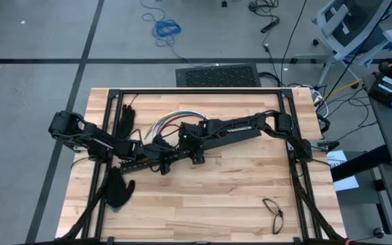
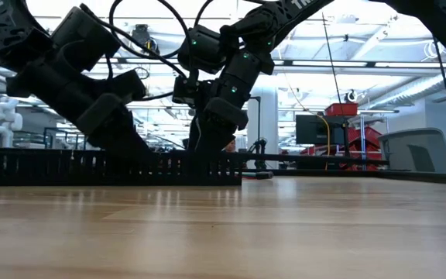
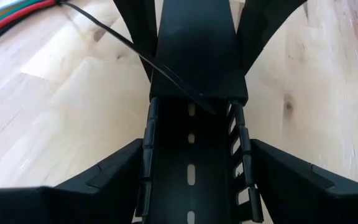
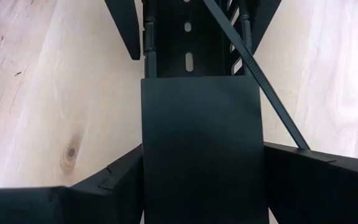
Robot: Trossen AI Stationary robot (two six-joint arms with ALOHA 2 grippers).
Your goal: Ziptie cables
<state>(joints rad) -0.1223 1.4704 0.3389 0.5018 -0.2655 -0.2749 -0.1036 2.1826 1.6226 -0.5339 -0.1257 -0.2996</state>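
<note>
1. Left gripper (image 1: 152,151) straddles the slotted black bar (image 1: 156,160) at mid-bench, fingers spread either side of the channel; right gripper (image 1: 182,139) faces it from the other end, spread the same way over the bar's solid cover. Whether either is actually clamping the bar, I can't tell.
2. Biggest thing first: the bench (image 1: 216,197), pale wood, with black gloves (image 1: 120,189) on its left part and a pair of eyeglasses (image 1: 273,212) well apart at front right.
3. Next down, the bar — the left wrist view looks straight along its slots (image 3: 191,171) toward the cover.
4. The cables (image 1: 172,121) arc just behind the grippers, red, green and white; their ends show at a corner of the left wrist view (image 3: 8,17), beside the bar, not in it.
5. Smallest: a ziptie (image 4: 263,81) lies slantwise across the channel, crossing the right gripper's finger and running on to the cables.
6. Step, I'd judge: tie already at the gathered cables. Next calls for pinching that thin strip cleanly and pulling it tight round the cables.
</note>
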